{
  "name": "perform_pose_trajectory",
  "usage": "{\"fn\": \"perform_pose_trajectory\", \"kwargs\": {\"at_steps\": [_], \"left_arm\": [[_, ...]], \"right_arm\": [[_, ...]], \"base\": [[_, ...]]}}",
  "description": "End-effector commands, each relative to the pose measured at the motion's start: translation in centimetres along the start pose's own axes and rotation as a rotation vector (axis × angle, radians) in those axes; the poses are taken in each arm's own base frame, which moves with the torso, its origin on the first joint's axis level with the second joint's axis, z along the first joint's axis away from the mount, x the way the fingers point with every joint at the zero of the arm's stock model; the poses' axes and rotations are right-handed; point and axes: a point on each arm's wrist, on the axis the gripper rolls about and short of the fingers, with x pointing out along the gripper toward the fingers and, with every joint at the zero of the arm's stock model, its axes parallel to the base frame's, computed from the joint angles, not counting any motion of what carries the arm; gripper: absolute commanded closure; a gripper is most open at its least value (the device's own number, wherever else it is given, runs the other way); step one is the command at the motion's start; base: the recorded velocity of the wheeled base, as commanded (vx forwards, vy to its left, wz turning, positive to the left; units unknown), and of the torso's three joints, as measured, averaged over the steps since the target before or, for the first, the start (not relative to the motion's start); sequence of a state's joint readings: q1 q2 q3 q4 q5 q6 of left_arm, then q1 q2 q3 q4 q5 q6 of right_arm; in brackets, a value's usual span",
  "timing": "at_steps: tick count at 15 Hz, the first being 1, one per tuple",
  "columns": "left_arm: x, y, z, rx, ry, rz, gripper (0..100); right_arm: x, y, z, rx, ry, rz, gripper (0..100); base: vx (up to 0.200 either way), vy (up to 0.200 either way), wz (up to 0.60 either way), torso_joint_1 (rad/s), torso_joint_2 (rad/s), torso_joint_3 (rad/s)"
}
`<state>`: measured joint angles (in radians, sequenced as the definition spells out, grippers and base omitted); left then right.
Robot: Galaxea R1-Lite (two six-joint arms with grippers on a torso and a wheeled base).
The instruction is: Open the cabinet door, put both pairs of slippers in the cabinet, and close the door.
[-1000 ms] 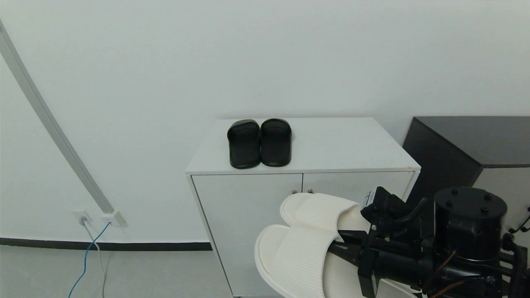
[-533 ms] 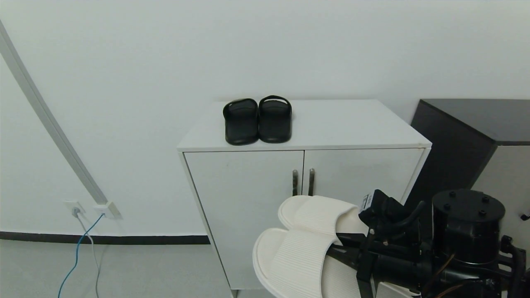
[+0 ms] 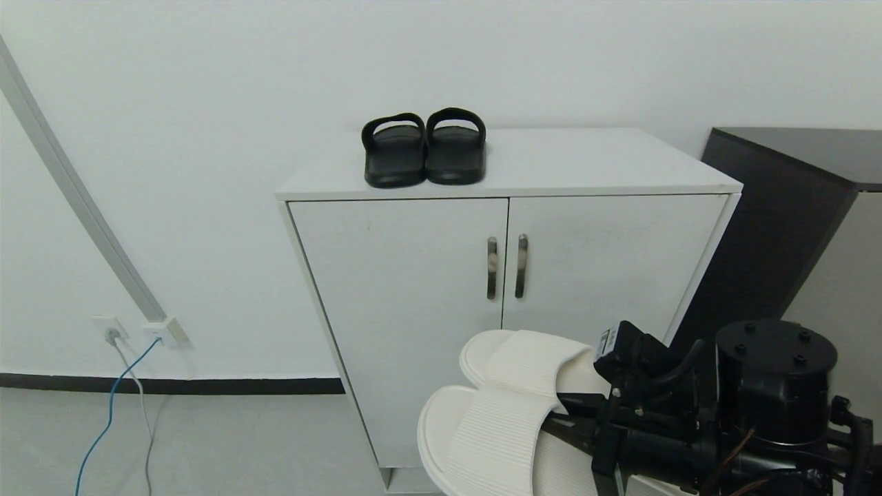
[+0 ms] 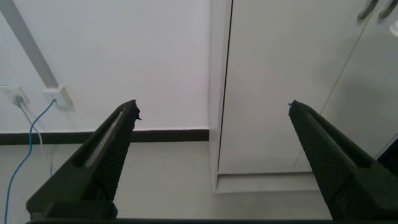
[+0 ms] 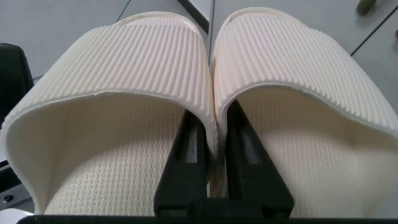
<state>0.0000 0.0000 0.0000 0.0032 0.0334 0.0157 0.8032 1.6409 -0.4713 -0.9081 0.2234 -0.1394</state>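
Observation:
A white cabinet (image 3: 400, 303) stands against the wall with both doors closed; its two metal handles (image 3: 506, 266) meet at the middle. A pair of black slippers (image 3: 424, 148) rests on its top, towards the left. In front of the right door, low down, my right gripper (image 3: 575, 413) is shut on a pair of cream ribbed slippers (image 3: 506, 406). Its fingers (image 5: 186, 158) pinch the two inner side walls of the cream slippers (image 5: 149, 81) together. My left gripper (image 4: 212, 107) is open and holds nothing, facing the cabinet's lower left corner (image 4: 273, 93).
A dark cabinet (image 3: 792, 207) stands directly right of the white one. On the left wall run a slanted cable duct (image 3: 69, 186), two sockets (image 3: 134, 329) and hanging cables (image 3: 114, 406). Bare grey floor (image 3: 172, 448) lies left of the cabinet.
The whole head picture has shifted: the cabinet sits higher in it, and its door fronts and handles have come fully into sight. The right gripper still holds the cream slippers.

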Motion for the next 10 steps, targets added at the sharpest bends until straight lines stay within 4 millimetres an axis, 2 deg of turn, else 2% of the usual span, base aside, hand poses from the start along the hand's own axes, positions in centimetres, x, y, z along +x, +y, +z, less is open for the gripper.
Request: {"fn": "perform_pose_trajectory", "kwargs": {"at_steps": [1, 5, 10], "left_arm": [[0.0, 0.0, 0.05, 0.001, 0.0, 0.0, 0], [0.0, 0.0, 0.05, 0.001, 0.0, 0.0, 0], [0.01, 0.0, 0.0, 0.012, 0.001, 0.002, 0]], "right_arm": [[0.07, 0.01, -0.08, 0.0, 0.004, 0.002, 100], [0.22, 0.0, -0.25, 0.002, 0.011, 0.0, 100], [0.25, 0.01, -0.4, 0.003, 0.018, -0.001, 100]], "base": [[0.0, 0.0, 0.0, -0.119, 0.46, 0.344], [0.0, 0.0, 0.0, -0.089, 0.46, 0.36], [0.0, 0.0, 0.0, -0.029, 0.43, 0.387]]}}
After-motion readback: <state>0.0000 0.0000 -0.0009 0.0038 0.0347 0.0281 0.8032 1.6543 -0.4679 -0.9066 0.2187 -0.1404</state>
